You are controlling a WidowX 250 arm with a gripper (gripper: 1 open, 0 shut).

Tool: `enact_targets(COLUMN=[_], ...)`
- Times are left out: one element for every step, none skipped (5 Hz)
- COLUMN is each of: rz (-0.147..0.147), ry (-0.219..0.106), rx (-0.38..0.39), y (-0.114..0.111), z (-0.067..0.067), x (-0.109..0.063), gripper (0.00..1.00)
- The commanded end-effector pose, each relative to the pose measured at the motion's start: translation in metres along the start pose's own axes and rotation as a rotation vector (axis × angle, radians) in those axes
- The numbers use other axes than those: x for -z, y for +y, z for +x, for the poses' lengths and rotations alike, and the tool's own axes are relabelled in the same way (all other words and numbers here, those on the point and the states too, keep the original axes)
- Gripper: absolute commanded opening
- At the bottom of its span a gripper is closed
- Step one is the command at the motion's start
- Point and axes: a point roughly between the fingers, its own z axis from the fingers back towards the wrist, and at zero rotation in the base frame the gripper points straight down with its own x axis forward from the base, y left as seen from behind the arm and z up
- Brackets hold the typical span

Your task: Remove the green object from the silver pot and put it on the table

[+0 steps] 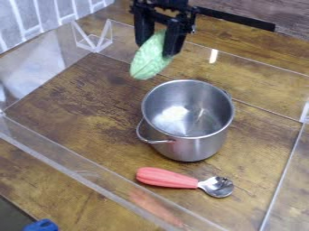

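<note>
Green Lump Out of the Pot, Now for a Gentle Landing

The pincer (161, 38) has the green object (151, 56) pinched between its dark fingers, held aloft beyond the far-left side of the silver pot (187, 119). The lump hangs tilted, its lower end pointing down toward the wooden surface (75, 101).

The step in hand looks to be carrying it sideways to open wood and lowering it. To do this well, keep the grip steady and move further left before descending, so the lump does not catch the pot's rim. Stay inside the clear walls (90, 179) too. Bring it down slowly until it touches the wood, then spread the fingers evenly; let go too high and its rounded shape could roll. Lift straight up afterwards.
</note>
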Motion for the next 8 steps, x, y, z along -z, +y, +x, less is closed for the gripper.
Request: enact_targets(rz=[0.018,0.031,0.043,0.056,0.070,0.076,0.076,0.067], ry=[-0.140,-0.174,-0.204,-0.231,-0.256,-0.273,-0.289,-0.296], rx=[-0.066,0.010,0.095,0.112,0.087,0.066,-0.009,-0.093], y=[0.011,0.012,0.011,0.021,0.028,0.033,0.040,0.045], z=[0.000,0.007,0.011,0.009,0.013,0.022,0.030,0.032], x=[-0.047,-0.041,-0.038,-0.040,-0.050,-0.053,-0.038,-0.027], gripper=[0.00,0.00,0.00,0.00,0.00,0.00,0.00,0.00])
